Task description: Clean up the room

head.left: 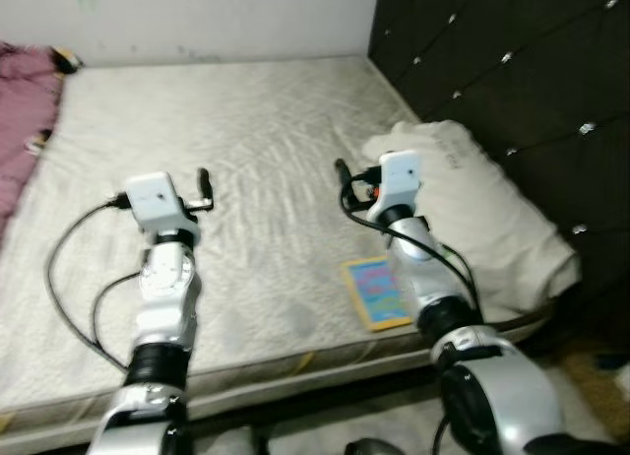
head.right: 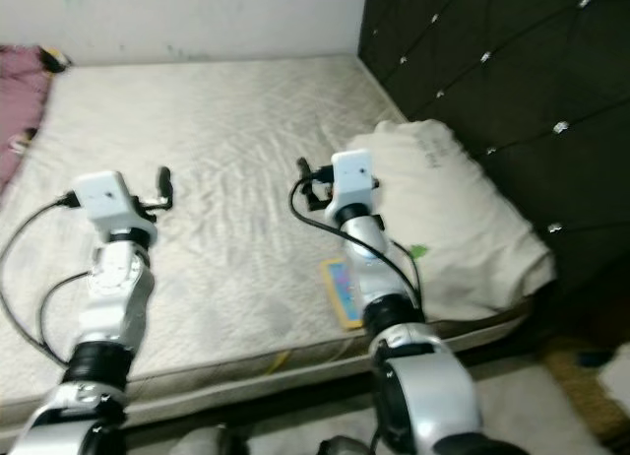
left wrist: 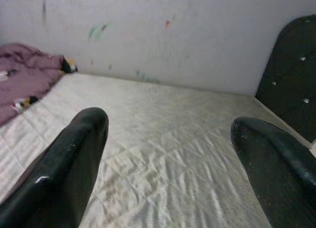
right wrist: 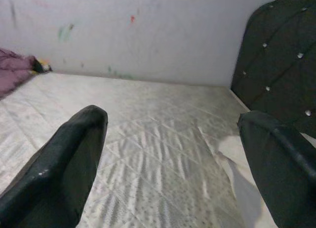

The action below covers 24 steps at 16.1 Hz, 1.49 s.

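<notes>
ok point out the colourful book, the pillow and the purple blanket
colourful book (head.left: pixel 376 291), left eye view, middle of its cover
pillow (head.left: pixel 492 219), left eye view, middle of its top
purple blanket (head.left: pixel 22 110), left eye view, a fold of the heap

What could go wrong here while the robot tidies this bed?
The colourful book lies near the mattress front edge, right under the right forearm; a careless sweep could push it off. The right arm's loose cable hangs just above the pillow and could snag on it. Both tools, left tool and right tool, are open and empty above the sheet, so a low reach could drag the fabric.
</notes>
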Available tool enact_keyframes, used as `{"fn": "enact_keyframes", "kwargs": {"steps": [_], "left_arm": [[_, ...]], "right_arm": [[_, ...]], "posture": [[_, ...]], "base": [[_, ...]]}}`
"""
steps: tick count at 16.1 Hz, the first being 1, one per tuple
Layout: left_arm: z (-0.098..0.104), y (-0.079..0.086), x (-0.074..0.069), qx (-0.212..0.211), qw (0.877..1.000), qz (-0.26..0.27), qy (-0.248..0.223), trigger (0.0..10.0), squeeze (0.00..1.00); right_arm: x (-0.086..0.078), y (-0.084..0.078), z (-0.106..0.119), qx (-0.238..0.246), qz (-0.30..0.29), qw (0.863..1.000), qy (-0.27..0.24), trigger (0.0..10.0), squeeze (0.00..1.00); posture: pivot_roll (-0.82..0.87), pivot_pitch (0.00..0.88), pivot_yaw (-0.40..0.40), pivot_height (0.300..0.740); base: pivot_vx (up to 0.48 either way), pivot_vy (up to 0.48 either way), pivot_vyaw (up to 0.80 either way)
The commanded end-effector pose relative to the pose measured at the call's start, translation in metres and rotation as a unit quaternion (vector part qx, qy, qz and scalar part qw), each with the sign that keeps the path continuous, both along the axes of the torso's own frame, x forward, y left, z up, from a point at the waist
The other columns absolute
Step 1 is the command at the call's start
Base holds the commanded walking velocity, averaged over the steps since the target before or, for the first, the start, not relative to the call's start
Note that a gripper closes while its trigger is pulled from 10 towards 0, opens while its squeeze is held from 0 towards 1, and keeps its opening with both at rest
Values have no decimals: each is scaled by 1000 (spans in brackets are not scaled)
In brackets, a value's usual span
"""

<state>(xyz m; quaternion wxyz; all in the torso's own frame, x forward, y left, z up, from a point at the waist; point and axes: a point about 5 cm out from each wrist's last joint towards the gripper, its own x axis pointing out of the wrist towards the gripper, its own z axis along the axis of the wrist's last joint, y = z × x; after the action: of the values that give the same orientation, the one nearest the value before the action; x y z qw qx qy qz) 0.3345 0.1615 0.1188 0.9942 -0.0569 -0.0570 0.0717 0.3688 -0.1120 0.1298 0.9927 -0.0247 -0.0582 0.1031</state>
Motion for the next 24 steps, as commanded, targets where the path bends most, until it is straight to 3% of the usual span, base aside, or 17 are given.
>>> {"fn": "enact_keyframes", "kwargs": {"steps": [1,3,13,17,24], "left_arm": [[-2,5,-1,8,1000,6,4,10000,0],[-1,6,-1,8,1000,7,4,10000,0],[-1,7,0,2,1000,11,6,10000,0],[-2,7,0,-1,1000,12,7,10000,0],[-2,6,0,-3,1000,13,8,10000,0]], "right_arm": [[0,5,3,-1,7,1000,-7,10000,0],[1,4,3,6,4,1000,-4,10000,0],[2,4,4,11,-2,1000,0,10000,0],[2,3,3,12,0,1000,3,10000,0],[3,3,3,10,1,1000,4,10000,0]], "posture": [[45,0,-32,740],[44,0,-32,740],[42,0,-28,740],[41,0,-31,740],[40,0,-31,740]], "base": [[0,480,800],[0,480,750],[0,480,0],[0,480,-705],[0,480,0]]}}
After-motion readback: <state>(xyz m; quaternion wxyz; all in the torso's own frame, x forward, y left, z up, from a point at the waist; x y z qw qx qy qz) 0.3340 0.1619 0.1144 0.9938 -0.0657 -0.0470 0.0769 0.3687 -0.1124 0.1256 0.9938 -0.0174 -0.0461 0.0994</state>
